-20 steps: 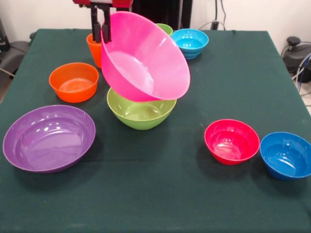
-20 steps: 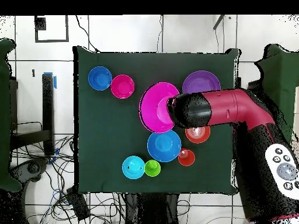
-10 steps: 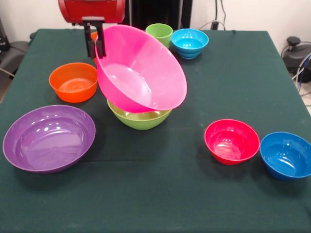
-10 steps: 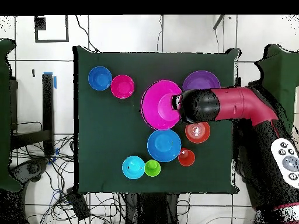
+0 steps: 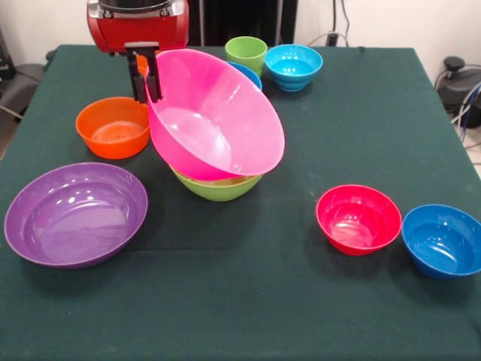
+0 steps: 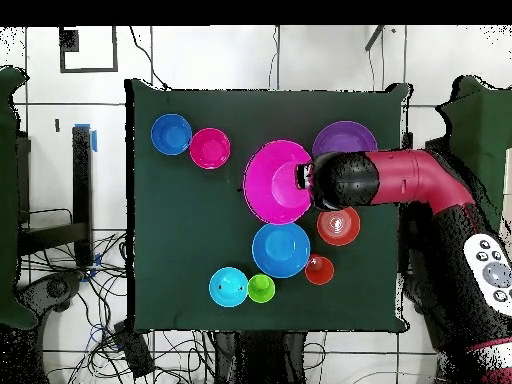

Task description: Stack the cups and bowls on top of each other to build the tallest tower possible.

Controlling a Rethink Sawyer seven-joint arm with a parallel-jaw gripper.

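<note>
Pincer [image 5: 146, 78] clamped on pink bowl [image 5: 214, 113] rim, tilted over lime bowl [image 5: 218, 186] mid-bench; next: level, seat, release.

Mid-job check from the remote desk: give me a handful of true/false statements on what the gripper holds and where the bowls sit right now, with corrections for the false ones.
1. The gripper is clamped on the rim of the pink bowl. True.
2. The pink bowl sits flat on the table. False: it is tilted, its opening towards the front camera, over the lime green bowl.
3. The red bowl is nested inside the blue bowl beside it. False: they sit side by side on the cloth, apart.
4. The purple bowl is empty. True.
5. The green cup is stacked on the orange bowl. False: it stands on the table next to a light blue bowl.
</note>
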